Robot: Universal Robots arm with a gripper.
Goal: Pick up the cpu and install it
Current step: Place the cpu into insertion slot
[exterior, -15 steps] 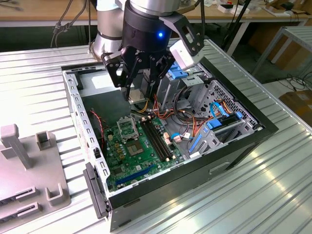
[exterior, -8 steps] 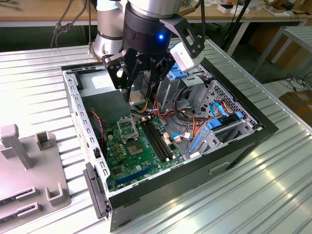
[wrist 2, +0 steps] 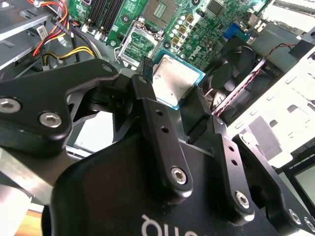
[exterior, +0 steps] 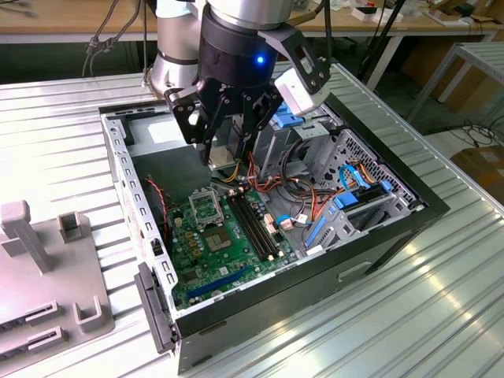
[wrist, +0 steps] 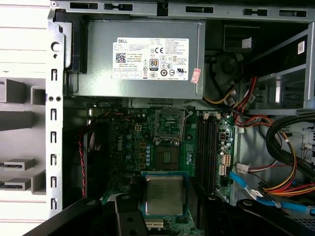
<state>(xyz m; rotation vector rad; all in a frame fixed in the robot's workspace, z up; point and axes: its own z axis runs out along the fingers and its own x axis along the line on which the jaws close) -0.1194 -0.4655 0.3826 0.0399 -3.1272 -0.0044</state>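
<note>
- The black two-fingered end effector (exterior: 227, 155) hangs over the open black desktop computer case (exterior: 370, 256), which lies on its side on the ribbed silvery metal tabletop (exterior: 409, 315).
- The end effector is closed partway and grips the cpu, a small thin flat square chip with a pale silvery-grey metal face (wrist 2: 176, 81), by two opposite edges.
- In both wrist views the black fingers (wrist 2: 158, 123) press against the chip's sides; its metal face lies flat and uncovered between them, with a thin teal border showing around it.
- In the first wrist view the cpu (wrist: 164, 195) sits between the two finger ends (wrist: 129, 216), held in the air above the green motherboard (wrist: 133, 147).
- The cpu is apart from the square metal-framed socket with a dark centre (wrist: 170, 123); that socket lies on the board between the chip and the grey box-shaped power supply (wrist: 142, 64).
- In the second wrist view the socket (wrist 2: 140, 46) shows just past the chip's far edge, lower down on the board, its centre exposed.
- In the exterior view the fingertips hang above the socket (exterior: 206, 209), near the case's back end, without touching the board.
- Long black memory slots (exterior: 253, 224) run beside the socket, and a black round fan with a red-and-black twisted wire (wrist 2: 236, 69) sits at the board's edge.
- A pale grey plastic fixture with upright posts (exterior: 47, 276) stands on the tabletop at the exterior view's left, well apart from the end effector.
</note>
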